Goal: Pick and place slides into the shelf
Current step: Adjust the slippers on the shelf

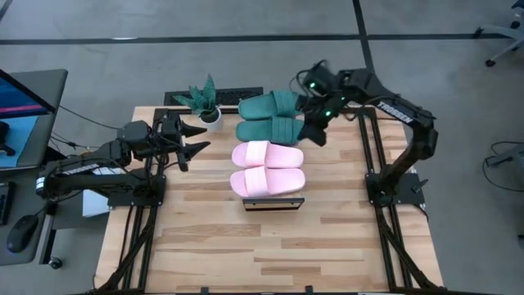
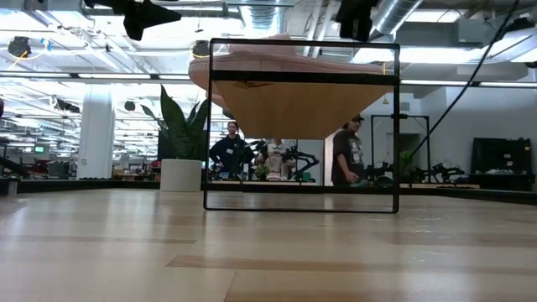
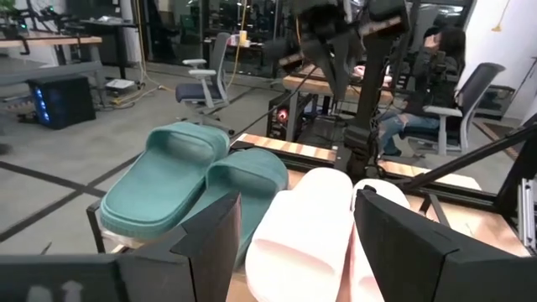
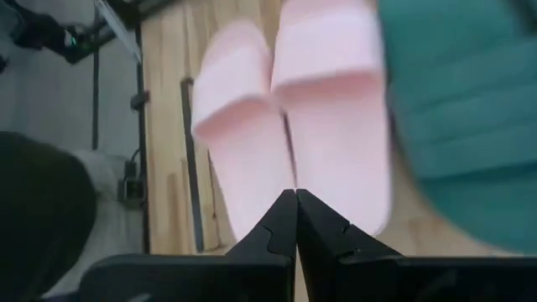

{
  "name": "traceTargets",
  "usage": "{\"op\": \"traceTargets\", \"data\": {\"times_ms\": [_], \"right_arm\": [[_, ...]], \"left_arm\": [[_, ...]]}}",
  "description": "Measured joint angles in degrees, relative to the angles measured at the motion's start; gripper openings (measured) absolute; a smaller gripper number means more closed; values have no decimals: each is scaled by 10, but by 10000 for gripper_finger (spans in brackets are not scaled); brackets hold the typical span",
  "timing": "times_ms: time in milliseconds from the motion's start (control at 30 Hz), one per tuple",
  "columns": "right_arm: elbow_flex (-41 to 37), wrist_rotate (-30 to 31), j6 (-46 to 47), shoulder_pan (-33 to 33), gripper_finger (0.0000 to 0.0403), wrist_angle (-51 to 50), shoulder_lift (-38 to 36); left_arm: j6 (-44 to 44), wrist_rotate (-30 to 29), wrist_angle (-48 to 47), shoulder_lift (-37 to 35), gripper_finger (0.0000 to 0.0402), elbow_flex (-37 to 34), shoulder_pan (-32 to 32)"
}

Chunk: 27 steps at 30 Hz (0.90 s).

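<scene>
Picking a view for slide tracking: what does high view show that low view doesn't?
High only: green slides, both arms whole, left tool open and right tool shut beside the slides. Low only: three people in the room behind, the shelf's dark frame side-on. Both: pink slides on the shelf, potted plant, wooden table.

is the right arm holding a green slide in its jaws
No: in the right wrist view the right gripper has its jaws shut together on nothing, above the pink slides, with the green slide off to the side.
</scene>
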Motion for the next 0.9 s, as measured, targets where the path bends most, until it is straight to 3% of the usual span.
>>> {"op": "traceTargets", "data": {"times_ms": [300, 500, 633, 900], "right_arm": [[0, 2, 44, 10, 0, -70, 11], [-20, 19, -12, 28, 0, -94, -5], [-79, 21, -5, 35, 0, -46, -59], [-279, 34, 62, 16, 0, 175, -164]], "left_arm": [[22, 3, -3, 0, 220, 0, 0], [55, 13, -3, -14, 220, 0, 0], [57, 17, -4, -33, 220, 0, 0], [56, 17, -15, -66, 220, 0, 0]]}}
